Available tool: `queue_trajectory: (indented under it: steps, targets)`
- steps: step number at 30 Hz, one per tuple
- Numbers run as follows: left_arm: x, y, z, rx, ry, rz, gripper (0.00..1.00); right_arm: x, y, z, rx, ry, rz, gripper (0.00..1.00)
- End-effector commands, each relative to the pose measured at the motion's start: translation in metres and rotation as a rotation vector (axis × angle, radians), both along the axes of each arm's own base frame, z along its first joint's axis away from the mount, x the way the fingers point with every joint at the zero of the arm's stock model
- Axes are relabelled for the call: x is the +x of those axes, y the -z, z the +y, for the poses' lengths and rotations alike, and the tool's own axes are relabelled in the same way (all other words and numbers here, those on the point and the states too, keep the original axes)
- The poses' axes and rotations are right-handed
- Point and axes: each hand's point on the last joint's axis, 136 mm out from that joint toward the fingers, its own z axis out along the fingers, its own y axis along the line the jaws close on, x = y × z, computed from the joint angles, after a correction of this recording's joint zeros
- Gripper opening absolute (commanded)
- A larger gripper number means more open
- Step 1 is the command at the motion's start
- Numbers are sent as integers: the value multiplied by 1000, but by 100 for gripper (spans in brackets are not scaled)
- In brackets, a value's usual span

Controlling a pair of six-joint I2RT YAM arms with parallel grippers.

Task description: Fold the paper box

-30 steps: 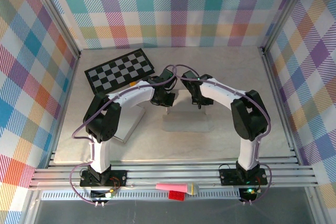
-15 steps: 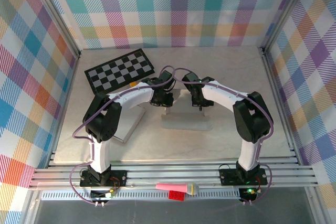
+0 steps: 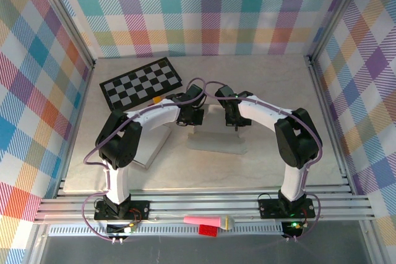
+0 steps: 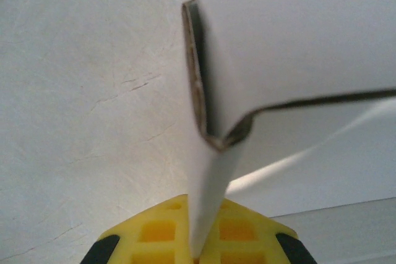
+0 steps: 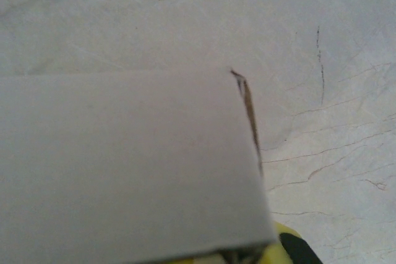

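Note:
The white paper box (image 3: 216, 142) lies mid-table, partly folded, between both arms. My left gripper (image 3: 190, 117) is at its far left corner. In the left wrist view, my left gripper (image 4: 198, 244) is shut on a thin upright flap of the paper box (image 4: 297, 47), which rises from between the yellow fingers (image 4: 154, 230) to a creased corner with a brown cut edge. My right gripper (image 3: 234, 120) is at the box's far right corner. In the right wrist view a white panel of the paper box (image 5: 124, 165) covers my right gripper (image 5: 247, 255), shut on its lower edge.
A black-and-white checkerboard (image 3: 142, 81) lies at the back left. A flat white box (image 3: 153, 146) lies under the left arm. A pink and red object (image 3: 209, 222) rests on the rail at the near edge. Metal frame posts and plaid walls enclose the marble table (image 3: 278, 91).
Both grippers have shifted slightly left and away, and the box has slid with them. The left jaws loosened briefly and are shut on the flap again.

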Motion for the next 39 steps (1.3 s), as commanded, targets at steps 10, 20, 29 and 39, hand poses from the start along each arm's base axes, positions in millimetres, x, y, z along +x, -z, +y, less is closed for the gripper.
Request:
queue_trajectory:
  steps: [10,20,29,39]
  targets:
    - [-1,-4,35,209,-314,-208,0,-25,19,11,72,3,140,0]
    - [8,-9,15,70,-294,-237,18,-27,23,9,58,-1,155,0]
    - [27,-19,6,-85,-160,-222,28,-28,25,9,67,-11,161,0]
    - [29,-1,9,-63,-142,-164,21,-28,25,9,68,-6,164,0]
